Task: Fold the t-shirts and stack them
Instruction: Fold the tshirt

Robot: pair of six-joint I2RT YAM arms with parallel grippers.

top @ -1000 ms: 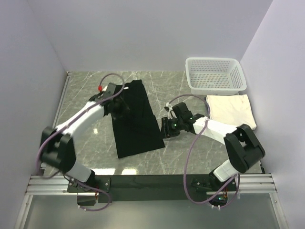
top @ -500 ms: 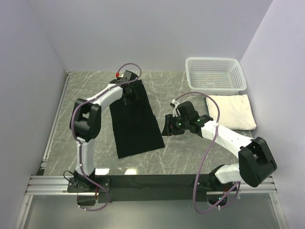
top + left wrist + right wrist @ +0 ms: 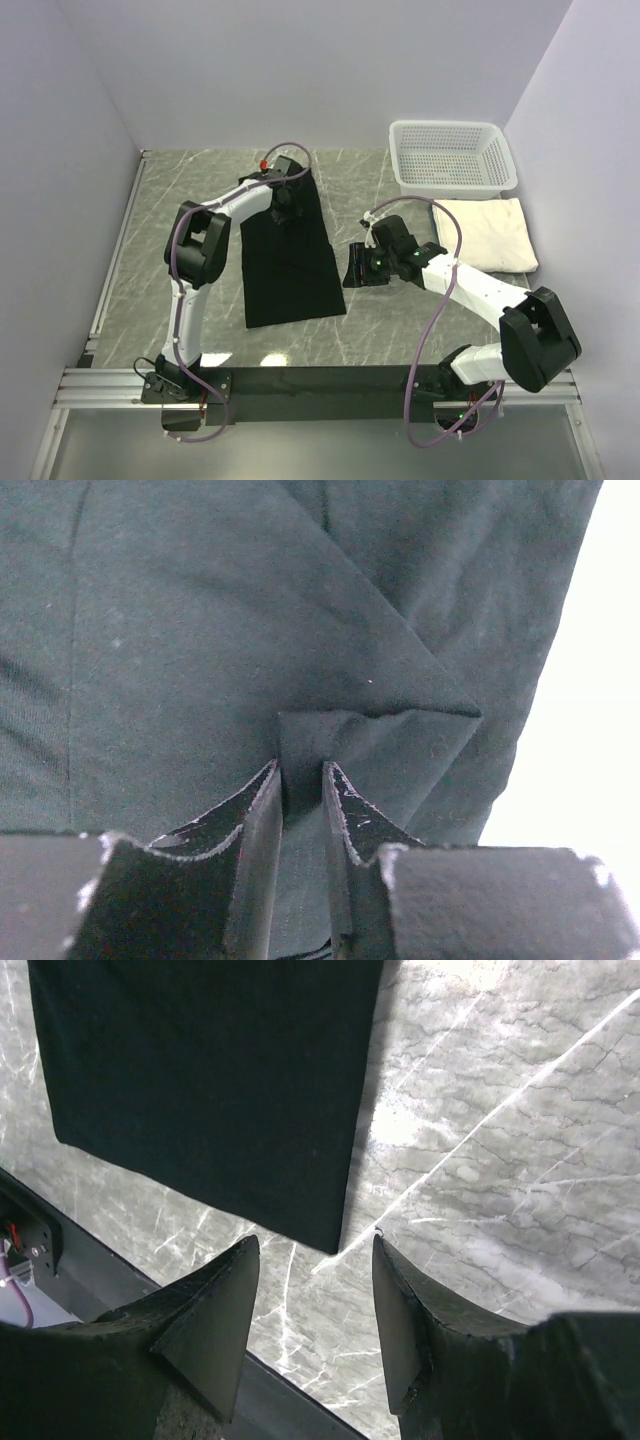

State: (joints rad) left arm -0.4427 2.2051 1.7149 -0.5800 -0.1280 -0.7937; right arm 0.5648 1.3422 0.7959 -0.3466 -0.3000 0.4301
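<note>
The black t-shirt [image 3: 290, 262] lies folded into a long strip on the marble table, running from the far middle toward the near edge. My left gripper [image 3: 285, 200] is down on its far end. In the left wrist view the gripper [image 3: 301, 772] is shut on a small raised fold of the black t-shirt [image 3: 200, 630]. My right gripper [image 3: 355, 268] hovers just right of the strip's near right corner. It stands open [image 3: 316, 1240] over bare marble, the black t-shirt [image 3: 200, 1080] ahead of it. The cream-white t-shirt [image 3: 490, 232] lies folded at the right.
A white mesh basket [image 3: 455, 184] stands at the back right, just behind the cream-white t-shirt. Walls close the table on the left, back and right. A dark rail [image 3: 320, 380] carrying both arm bases runs along the near edge.
My left gripper has swung right along the shirt's far end and narrowed onto a fold of cloth. My right gripper has opened wider and drifted slightly right of the shirt's edge.
</note>
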